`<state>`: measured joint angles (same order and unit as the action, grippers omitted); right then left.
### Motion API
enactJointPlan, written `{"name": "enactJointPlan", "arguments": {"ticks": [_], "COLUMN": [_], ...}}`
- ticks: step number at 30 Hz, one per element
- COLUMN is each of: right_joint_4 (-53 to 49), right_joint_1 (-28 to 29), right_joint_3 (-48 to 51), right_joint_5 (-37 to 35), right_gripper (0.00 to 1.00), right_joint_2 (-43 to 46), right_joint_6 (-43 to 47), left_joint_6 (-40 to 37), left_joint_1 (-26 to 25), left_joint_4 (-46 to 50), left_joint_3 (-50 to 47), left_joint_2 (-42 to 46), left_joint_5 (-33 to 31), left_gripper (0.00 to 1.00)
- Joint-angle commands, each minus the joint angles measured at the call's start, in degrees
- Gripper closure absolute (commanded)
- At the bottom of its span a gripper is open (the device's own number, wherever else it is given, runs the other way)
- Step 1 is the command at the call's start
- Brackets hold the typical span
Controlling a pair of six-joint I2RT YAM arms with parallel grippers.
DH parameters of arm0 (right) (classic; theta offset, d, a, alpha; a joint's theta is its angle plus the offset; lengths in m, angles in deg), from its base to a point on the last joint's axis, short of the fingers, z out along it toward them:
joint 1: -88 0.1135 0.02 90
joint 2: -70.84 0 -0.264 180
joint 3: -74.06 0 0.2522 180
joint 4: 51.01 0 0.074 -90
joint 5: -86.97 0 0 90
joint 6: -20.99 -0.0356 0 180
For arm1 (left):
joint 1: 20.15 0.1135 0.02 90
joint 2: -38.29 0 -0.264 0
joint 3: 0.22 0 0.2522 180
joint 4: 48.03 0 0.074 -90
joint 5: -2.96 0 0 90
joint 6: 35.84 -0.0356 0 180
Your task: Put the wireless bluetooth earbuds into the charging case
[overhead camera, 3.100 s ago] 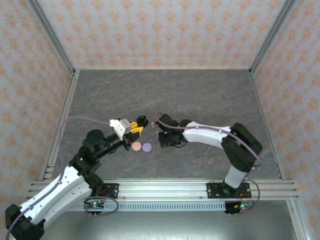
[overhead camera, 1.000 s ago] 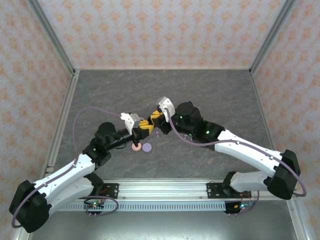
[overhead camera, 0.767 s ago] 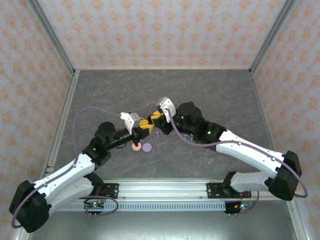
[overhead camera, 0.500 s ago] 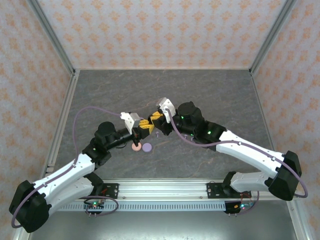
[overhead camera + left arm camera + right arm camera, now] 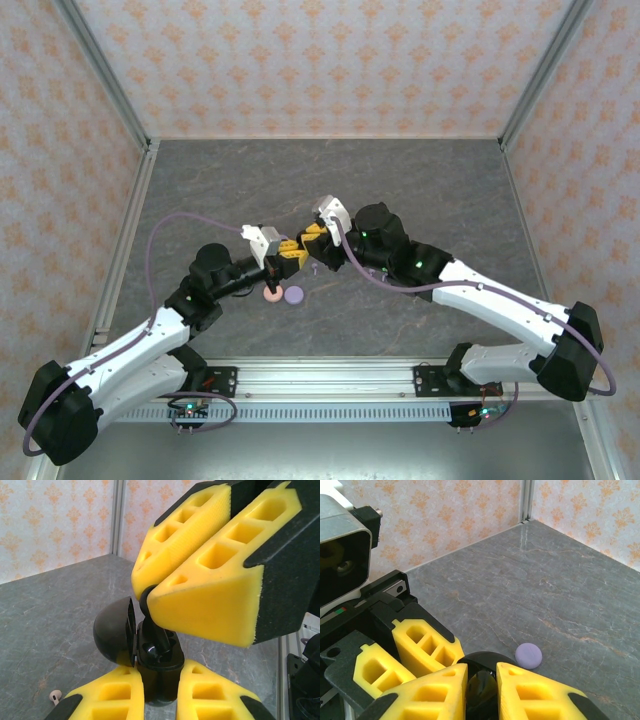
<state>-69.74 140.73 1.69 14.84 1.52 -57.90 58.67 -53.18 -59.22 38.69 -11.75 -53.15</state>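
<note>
Two tools: left tool clamps the case steady so right tool, pinching an earbud, can seat it.

Black charging case stands open, a black earbud upright in it; a pink earbud lies nearby.

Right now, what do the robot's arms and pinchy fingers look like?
The left arm and right arm are white with black joints; a purple cable runs along each. The left gripper and right gripper have chunky yellow fingers with square holes, backed in black.
</note>
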Motion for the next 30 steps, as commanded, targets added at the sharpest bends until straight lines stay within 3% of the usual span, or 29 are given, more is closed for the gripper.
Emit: {"name": "enactJointPlan", "arguments": {"ticks": [1, 6, 10, 16, 23, 30], "right_joint_4": [-2.5, -2.65, -2.59, -4.33, -11.2, -18.42], "right_joint_1": [0.44, 0.44, 0.34, -1.08, -6.52, -8.16], "right_joint_3": [-2.27, -3.91, -5.35, -7.92, -9.85, -14.64], "right_joint_5": [1.29, 1.33, 1.72, 2.48, 5.5, 6.11], "right_gripper": [0.77, 0.73, 0.61, 0.55, 0.46, 0.36], "right_joint_2": [0.31, 0.26, 0.41, 2.18, 4.16, 1.82], "right_joint_6": [-0.91, -1.49, -2.58, -5.8, -12.17, -15.73], "left_joint_6": [-0.12, -0.21, -0.31, -0.67, -3.89, -8.39], "left_joint_1": [-0.45, -0.45, -0.45, -0.45, -0.45, -0.54], "left_joint_4": [-2.82, -2.8, -2.85, -2.43, -0.36, 1.0], "left_joint_3": [1.66, 1.48, 1.48, 1.64, 3.08, 5.12], "left_joint_2": [0.47, 0.38, 0.3, 0.3, 0.47, 0.6], "left_joint_5": [0.04, 0.04, 0.04, 0.05, 0.82, 0.57], "left_gripper": [1.0, 1.0, 1.0, 1.0, 1.0, 1.0]}}
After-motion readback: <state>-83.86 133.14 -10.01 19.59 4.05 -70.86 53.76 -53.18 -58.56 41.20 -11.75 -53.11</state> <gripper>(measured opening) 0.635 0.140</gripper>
